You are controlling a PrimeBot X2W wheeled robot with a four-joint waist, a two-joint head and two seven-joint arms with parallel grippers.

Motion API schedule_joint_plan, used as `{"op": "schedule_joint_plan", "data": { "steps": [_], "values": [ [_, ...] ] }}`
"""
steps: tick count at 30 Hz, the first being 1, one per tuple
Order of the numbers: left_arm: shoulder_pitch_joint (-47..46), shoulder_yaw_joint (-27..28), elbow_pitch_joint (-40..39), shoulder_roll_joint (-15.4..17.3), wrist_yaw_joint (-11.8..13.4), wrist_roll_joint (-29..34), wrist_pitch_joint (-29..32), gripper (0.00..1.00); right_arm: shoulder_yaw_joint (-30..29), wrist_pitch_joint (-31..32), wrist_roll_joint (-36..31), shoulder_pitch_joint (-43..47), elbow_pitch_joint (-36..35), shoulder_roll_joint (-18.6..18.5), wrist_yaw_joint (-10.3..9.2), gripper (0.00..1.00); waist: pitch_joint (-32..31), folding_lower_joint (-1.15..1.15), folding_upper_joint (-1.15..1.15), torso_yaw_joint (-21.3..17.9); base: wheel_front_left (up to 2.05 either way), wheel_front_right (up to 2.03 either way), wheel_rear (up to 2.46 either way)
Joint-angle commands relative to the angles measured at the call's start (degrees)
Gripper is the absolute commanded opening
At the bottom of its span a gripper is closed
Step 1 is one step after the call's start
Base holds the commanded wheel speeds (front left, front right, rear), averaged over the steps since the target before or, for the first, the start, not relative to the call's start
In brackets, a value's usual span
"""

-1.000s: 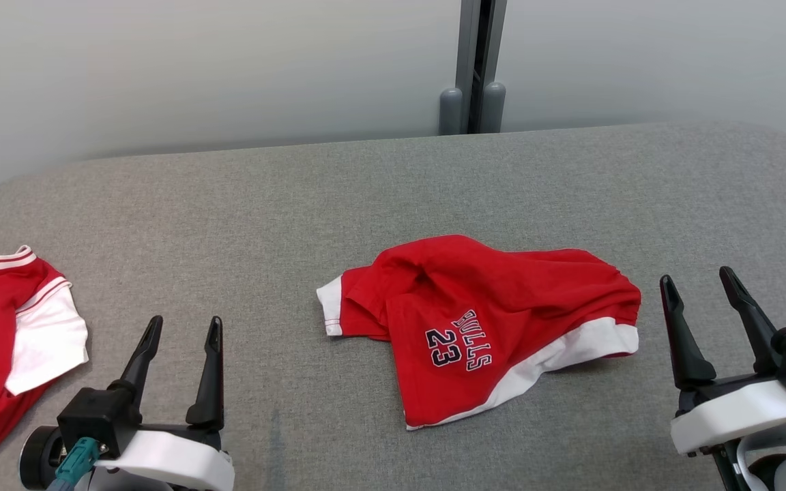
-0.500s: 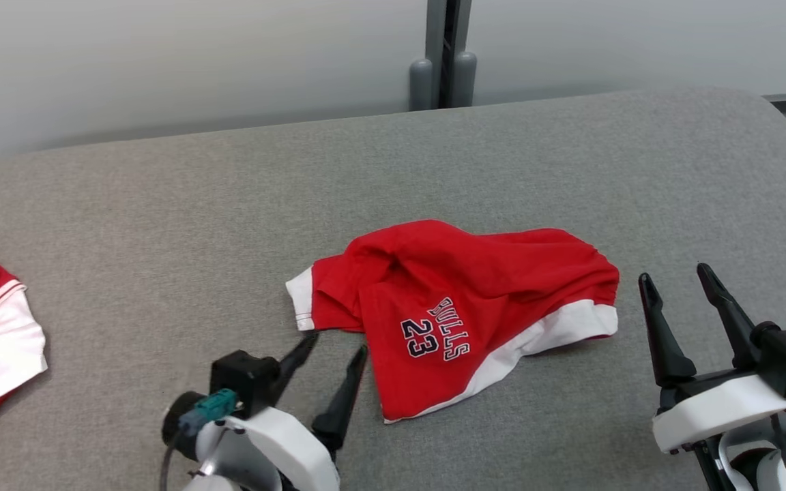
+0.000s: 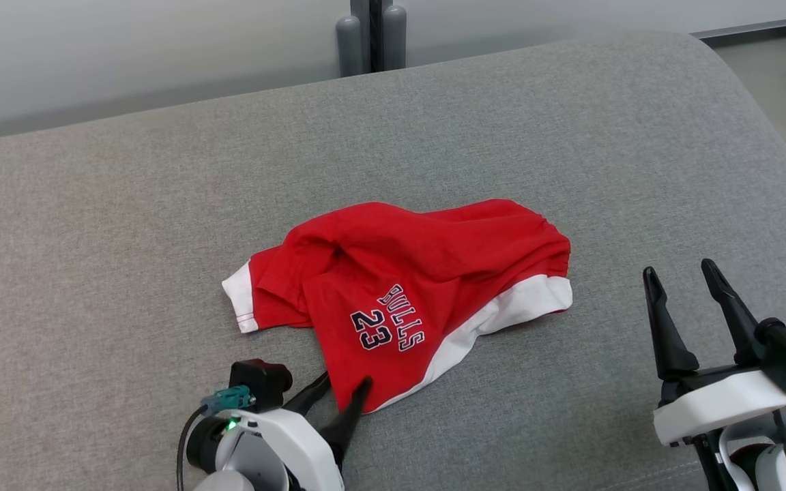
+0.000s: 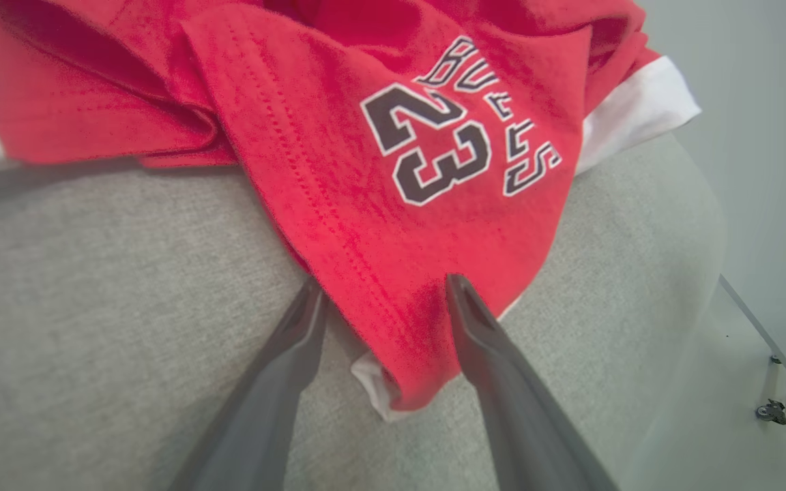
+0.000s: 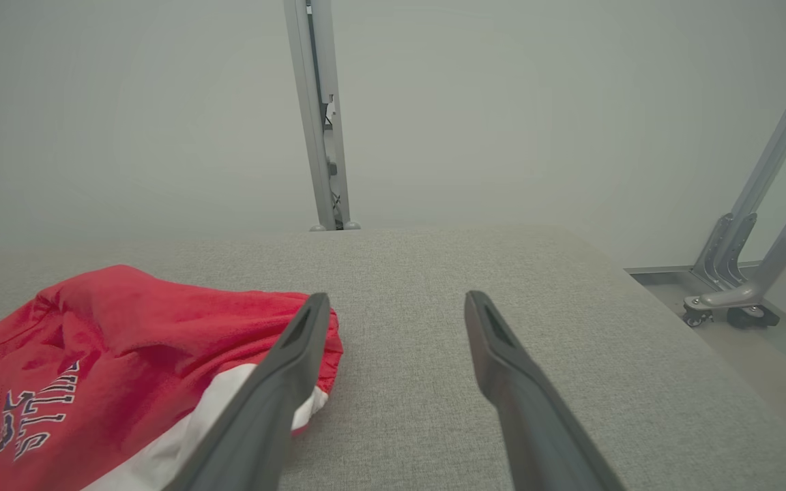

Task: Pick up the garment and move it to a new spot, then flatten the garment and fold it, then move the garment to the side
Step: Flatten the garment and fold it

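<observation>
Left gripper (image 3: 345,382) lies low on the grey tabletop (image 3: 127,239), its two dark fingers apart and straddling the nearest corner of the red shorts (image 3: 406,273). In the left wrist view one fingertip rests on the red cloth while the other lies on the tabletop just beside the stitched edge, so the corner sits between the jaws and is not pinched. That corner looks like a sensible choice. The hem there is a thin, firm lip that sticks out toward the robot, and a shallow approach lets one finger slide along the surface under it.

The shorts lie crumpled around the middle of the tabletop. The "BULLS 23" print (image 4: 447,143) faces up, a white band (image 3: 502,314) runs along the near right edge, and the other leg is bunched out to the left with its own white hem. The cloth is humped and creased, with nothing spread or folded, so this reads as the start of the flattening.

The right gripper (image 3: 678,268) is held above the tabletop to the right of the shorts, clear of them, with its fingers spread and nothing between them. It probably waits there to take a second edge once the cloth is lifted. Closing on a single layer would leave the rest dragging.
</observation>
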Motion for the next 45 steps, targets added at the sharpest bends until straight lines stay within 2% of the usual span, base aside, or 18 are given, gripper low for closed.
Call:
{"op": "schedule_joint_plan", "data": {
  "steps": [1, 5, 10, 19, 22, 25, 29, 35, 40, 45],
  "values": [
    [-1.5, 0.2, 0.0, 0.7, -0.4, 0.8, -1.5, 0.0, -0.4, -0.6, 0.2, -0.7, 0.2, 0.0, -0.04, 1.0, 0.2, 0.0, 0.0, 0.1, 0.0, 0.0, 0.0],
    [-1.3, 0.5, -2.4, 1.0, -0.9, 1.7, -4.9, 0.0, -0.9, -0.7, 0.4, -0.6, 0.4, 0.1, -0.04, 1.0, 0.3, 0.0, 0.0, 1.5, 0.0, 0.0, 0.0],
    [1.8, 1.1, -10.2, 2.6, 0.0, 1.8, -6.7, 0.0, -1.5, -0.8, 0.8, -0.7, 0.9, 0.2, -0.04, 1.0, 0.0, 0.0, 0.0, 4.1, 0.0, 0.0, 0.0],
    [10.6, 1.8, -29.4, 5.6, 5.1, 0.2, -4.0, 0.0, -3.0, -0.5, 1.0, -0.8, 0.8, 0.2, -0.04, 1.0, 0.0, 0.0, 0.0, 8.2, 0.0, 0.0, 0.0],
    [11.4, 3.0, -32.9, 6.6, 6.5, -0.2, -3.1, 0.0, -3.4, -0.4, 1.2, -1.2, 0.5, 0.2, -0.04, 1.0, 0.4, 0.0, 0.0, 8.5, 0.0, 0.0, 0.0],
    [10.1, 4.0, -33.0, 7.8, 7.3, 0.6, -2.5, 0.0, -3.7, -0.3, 1.0, -1.5, 0.1, 0.2, -0.04, 1.0, 0.9, 0.0, 0.0, 8.3, 0.0, 0.0, 0.0],
    [6.3, 6.5, -28.4, 7.8, 6.8, -0.9, -2.2, 0.0, -3.5, -0.3, 1.2, -1.9, 0.2, 0.3, -0.04, 1.0, 1.7, 0.0, 0.0, 6.5, 0.0, 0.0, 0.0],
    [-1.2, 9.5, -14.6, 6.3, 4.3, -3.6, -3.4, 0.0, -3.0, -0.9, 2.0, -2.5, 0.9, 0.3, -0.04, 1.0, 3.2, 0.0, 0.0, 2.9, 0.0, 0.0, 0.0],
    [-6.8, 10.2, -3.2, 4.7, 2.1, -3.9, -5.8, 0.0, -3.0, -1.4, 2.7, -2.6, 1.4, 0.3, -0.04, 1.0, 4.3, 0.0, 0.0, 0.8, 0.0, 0.0, 0.0],
    [-10.1, 9.5, 4.7, 3.8, 0.5, -2.9, -7.9, 0.0, -3.1, -1.6, 2.9, -2.5, 1.7, 0.3, -0.04, 1.0, 4.7, 0.0, 0.0, 0.2, 0.0, 0.0, 0.0]
  ]
}}
